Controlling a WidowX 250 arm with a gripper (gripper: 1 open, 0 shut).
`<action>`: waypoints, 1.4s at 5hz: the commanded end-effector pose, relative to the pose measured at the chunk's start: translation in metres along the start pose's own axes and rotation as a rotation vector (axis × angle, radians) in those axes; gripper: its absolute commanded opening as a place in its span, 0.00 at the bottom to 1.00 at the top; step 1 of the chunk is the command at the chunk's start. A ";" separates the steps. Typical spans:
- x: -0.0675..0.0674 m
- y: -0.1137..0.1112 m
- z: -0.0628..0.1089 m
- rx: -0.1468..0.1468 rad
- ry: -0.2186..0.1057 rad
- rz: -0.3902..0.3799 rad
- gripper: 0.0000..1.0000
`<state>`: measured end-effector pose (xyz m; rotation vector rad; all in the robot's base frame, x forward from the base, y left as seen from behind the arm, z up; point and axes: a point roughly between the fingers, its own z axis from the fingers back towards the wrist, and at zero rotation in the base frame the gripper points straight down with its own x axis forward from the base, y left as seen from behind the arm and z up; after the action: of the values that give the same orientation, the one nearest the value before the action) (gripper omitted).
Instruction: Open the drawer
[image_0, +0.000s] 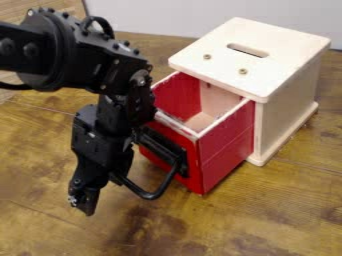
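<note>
The black, jointed gripper (104, 180) stands spread by the red, box-shaped drawer (225, 148), which is already out. Rising carelessly, it could snag the large black loop handle (150, 188) and drag the drawer askew

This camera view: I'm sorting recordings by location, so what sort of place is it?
Probably a robotics lab or test bench: a black robot arm works at a wood-grain surface, beside a small cream cabinet with an open red drawer.
</note>
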<state>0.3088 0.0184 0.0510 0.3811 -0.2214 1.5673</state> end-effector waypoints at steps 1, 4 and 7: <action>0.043 -0.018 0.010 -0.058 -0.014 0.111 1.00; 0.047 -0.025 0.020 -0.077 -0.010 0.113 1.00; 0.053 -0.028 0.031 -0.088 -0.002 0.114 1.00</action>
<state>0.3194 0.0167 0.0634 0.3844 -0.2150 1.5390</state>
